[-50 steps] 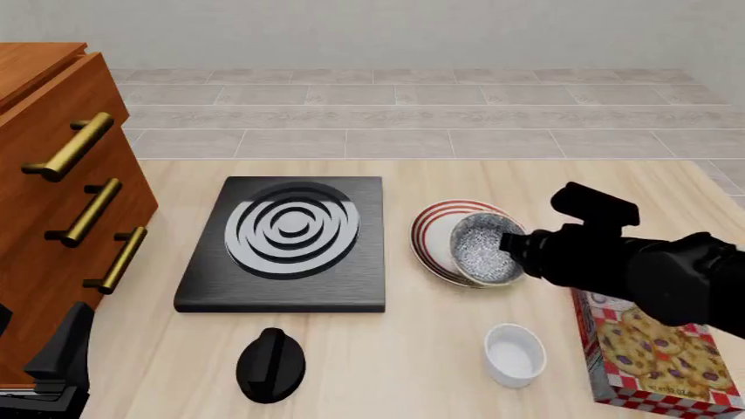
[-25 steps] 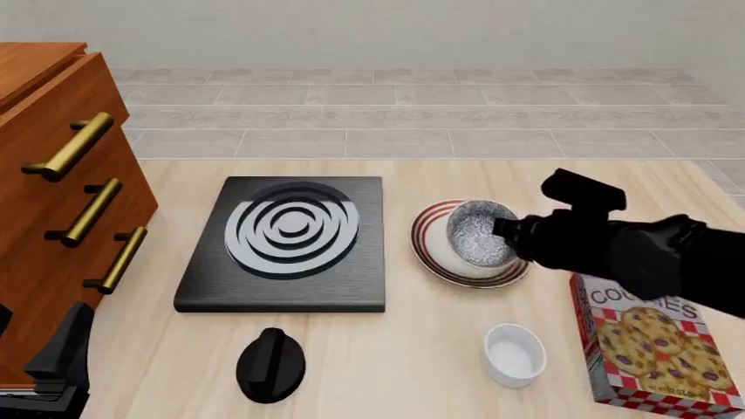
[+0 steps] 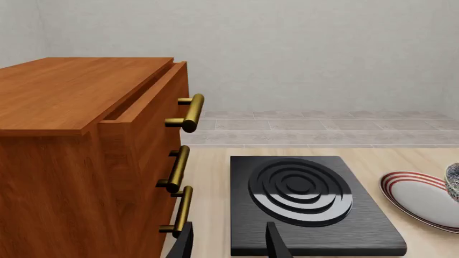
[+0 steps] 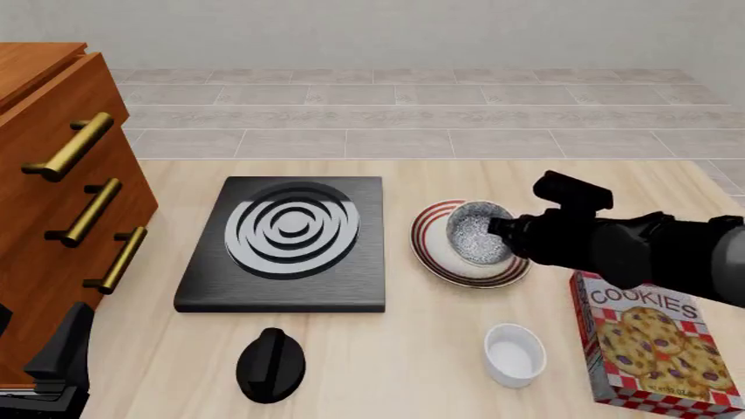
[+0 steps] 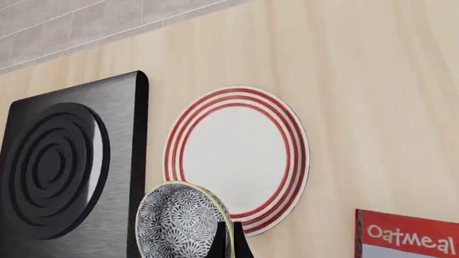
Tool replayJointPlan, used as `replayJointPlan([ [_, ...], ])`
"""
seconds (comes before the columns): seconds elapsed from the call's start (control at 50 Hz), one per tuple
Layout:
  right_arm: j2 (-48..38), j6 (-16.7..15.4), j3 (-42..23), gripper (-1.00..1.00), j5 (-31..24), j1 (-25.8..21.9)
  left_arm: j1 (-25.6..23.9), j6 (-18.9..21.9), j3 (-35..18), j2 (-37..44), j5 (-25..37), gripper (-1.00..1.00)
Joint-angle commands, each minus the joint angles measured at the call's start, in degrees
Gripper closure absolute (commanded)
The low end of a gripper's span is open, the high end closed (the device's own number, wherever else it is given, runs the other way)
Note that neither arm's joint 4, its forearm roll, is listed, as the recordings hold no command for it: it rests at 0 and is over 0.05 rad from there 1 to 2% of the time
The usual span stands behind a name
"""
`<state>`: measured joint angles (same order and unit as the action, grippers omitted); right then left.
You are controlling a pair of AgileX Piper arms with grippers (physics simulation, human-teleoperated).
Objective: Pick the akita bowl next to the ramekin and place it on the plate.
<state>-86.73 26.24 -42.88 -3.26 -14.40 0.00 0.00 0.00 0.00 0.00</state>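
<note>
The akita bowl [image 4: 475, 234], speckled grey inside, hangs tilted over the plate [image 4: 427, 244], a white plate with red rings. My right gripper [image 4: 501, 232] is shut on the bowl's right rim. In the right wrist view the bowl's speckled grey inside [image 5: 178, 221] sits by one finger [image 5: 231, 241], with the plate [image 5: 237, 145] beyond it. The white ramekin [image 4: 514, 353] stands nearer the front edge. My left gripper [image 3: 229, 244] is open and holds nothing, low at the front left [image 4: 58, 367], beside the cabinet.
A black stove slab [image 4: 285, 243] with white rings lies left of the plate. A black glossy lump [image 4: 271, 363] sits in front of it. A cookies box [image 4: 652, 345] lies at the right front. A wooden drawer cabinet [image 4: 64, 175] stands at the left edge.
My right gripper has carried the bowl a little left and farther back, more fully over the plate. The left arm has not moved.
</note>
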Motion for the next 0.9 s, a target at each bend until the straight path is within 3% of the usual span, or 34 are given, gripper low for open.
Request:
replayJointPlan([
  [0.02, -3.11, -0.72, -1.0, 1.0, 1.86, 0.74, 0.0, 0.0, 0.0, 0.0, 0.0, -1.0],
  [0.9, -13.1, -3.33, -6.11, 1.0, 4.91, 2.92, 0.0, 0.0, 0.0, 0.0, 0.0, -1.0],
])
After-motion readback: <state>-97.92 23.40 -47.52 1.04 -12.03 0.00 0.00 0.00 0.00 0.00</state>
